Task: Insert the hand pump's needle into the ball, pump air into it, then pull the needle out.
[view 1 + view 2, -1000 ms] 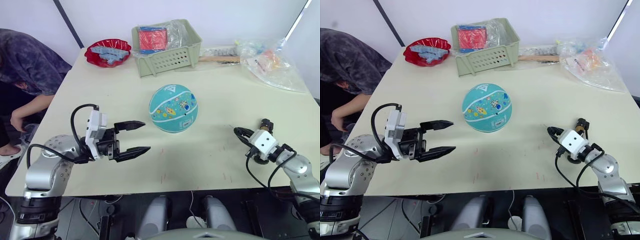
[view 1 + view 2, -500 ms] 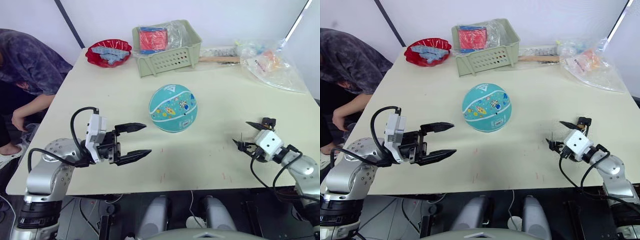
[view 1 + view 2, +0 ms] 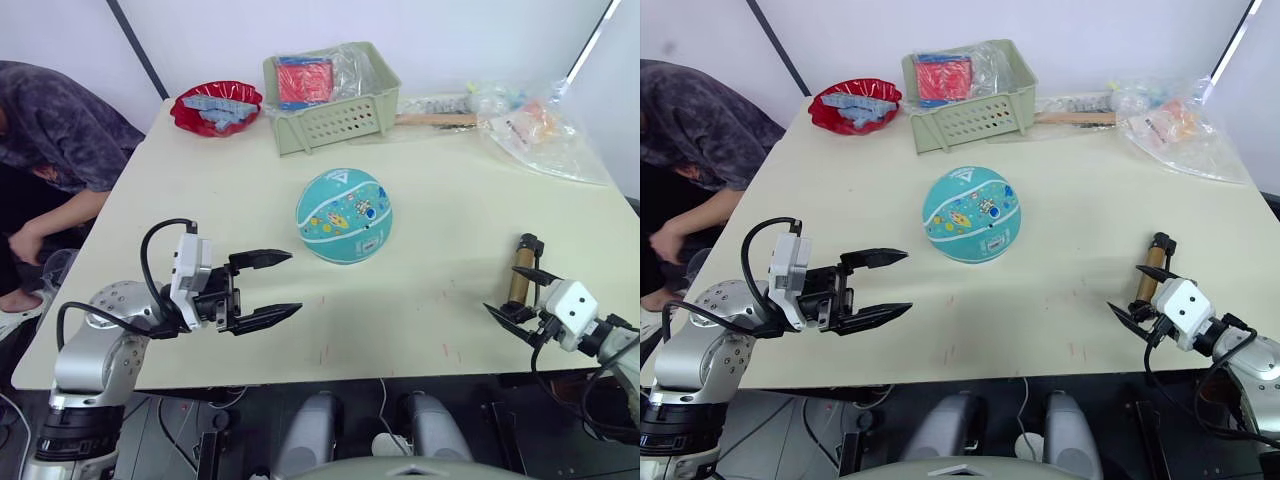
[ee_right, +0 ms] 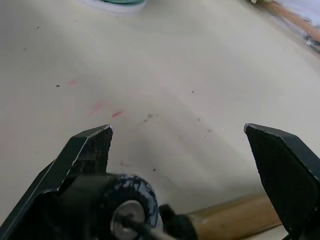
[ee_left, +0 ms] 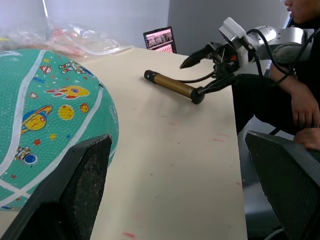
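**Right pincer has let go of the pump and pulled back**

Since a second ago the right pincer (image 3: 1137, 292) has drawn back toward the near edge of the table (image 3: 200, 190) and spread its fingers wide, and the hand pump (image 3: 521, 268), hidden under it before, now lies bare on the table. The pump is a bronze cylinder with black ends, lying flat near the table's right front edge, one end pointing away from the robot. The right pincer hangs just behind its near end, fingers apart on either side and touching nothing. The needle is too small to make out.

The ball (image 3: 345, 215) sits in the middle of the table, where it was, well apart from the pump. The left pincer (image 3: 275, 285) hovers open to the ball's near left, fingers wide and empty, much as before.

At the far edge are a green basket (image 3: 340, 115), a red bowl (image 3: 215, 105) and clear plastic bags (image 3: 545, 125). A person (image 3: 50, 130) leans beside the table's left side.
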You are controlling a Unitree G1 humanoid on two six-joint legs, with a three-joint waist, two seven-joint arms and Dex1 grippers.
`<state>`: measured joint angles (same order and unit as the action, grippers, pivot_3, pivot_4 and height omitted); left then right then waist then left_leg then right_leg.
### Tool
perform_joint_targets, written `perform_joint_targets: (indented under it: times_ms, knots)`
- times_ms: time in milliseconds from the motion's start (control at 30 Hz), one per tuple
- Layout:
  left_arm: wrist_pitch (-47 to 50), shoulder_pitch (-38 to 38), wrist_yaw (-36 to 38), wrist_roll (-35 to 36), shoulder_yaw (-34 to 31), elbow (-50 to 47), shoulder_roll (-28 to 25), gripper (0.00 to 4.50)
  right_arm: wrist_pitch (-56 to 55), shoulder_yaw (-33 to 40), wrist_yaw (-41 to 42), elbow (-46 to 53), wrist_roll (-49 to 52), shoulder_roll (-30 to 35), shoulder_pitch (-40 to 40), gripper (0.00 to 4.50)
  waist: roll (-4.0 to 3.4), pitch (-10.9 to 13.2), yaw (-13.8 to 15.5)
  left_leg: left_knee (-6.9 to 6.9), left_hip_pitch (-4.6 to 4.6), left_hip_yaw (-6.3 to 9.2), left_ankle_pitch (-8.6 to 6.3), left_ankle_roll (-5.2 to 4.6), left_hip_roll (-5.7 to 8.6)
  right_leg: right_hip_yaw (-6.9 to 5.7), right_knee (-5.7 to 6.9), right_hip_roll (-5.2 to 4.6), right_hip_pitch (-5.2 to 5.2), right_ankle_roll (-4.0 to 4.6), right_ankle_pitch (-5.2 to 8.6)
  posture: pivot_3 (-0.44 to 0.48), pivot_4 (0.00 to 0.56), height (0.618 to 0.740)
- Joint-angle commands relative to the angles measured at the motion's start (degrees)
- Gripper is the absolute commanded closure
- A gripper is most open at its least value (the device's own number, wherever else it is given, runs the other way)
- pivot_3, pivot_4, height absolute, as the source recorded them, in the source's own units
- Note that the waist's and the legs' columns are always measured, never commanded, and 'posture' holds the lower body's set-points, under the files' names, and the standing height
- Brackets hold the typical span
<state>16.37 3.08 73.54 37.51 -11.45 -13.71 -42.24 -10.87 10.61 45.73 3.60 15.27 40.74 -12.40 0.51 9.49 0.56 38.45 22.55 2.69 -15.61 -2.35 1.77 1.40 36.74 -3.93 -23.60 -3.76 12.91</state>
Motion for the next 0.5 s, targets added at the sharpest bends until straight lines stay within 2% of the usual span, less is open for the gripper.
perform_joint_targets:
  times_ms: [33, 500]
  knots:
    - [-1.46, -0.68, 0.48, -0.12, -0.88, 0.29, -0.19, 0.00, 2.56, 3.35, 1.58, 2.25, 3.35, 1.02, -1.90, 0.08, 0.00, 0.00, 0.05, 0.00, 0.00, 0.00, 0.00, 0.00, -0.01, 0.00, 0.00, 0.01, 0.00, 0.00, 0.00, 0.000, 0.150, 0.738]
    - [-4.13, -3.33, 1.38, -1.23, -0.85, 2.74, 0.01, 0.00, 4.82, 7.69, 6.01, -1.59, 2.83, 5.01, -8.62, 0.08, -0.01, -0.01, 0.09, 0.03, -0.02, -0.06, 0.00, 0.00, -0.02, 0.04, 0.00, 0.02, 0.00, 0.01, 0.00, 0.000, 0.150, 0.738]
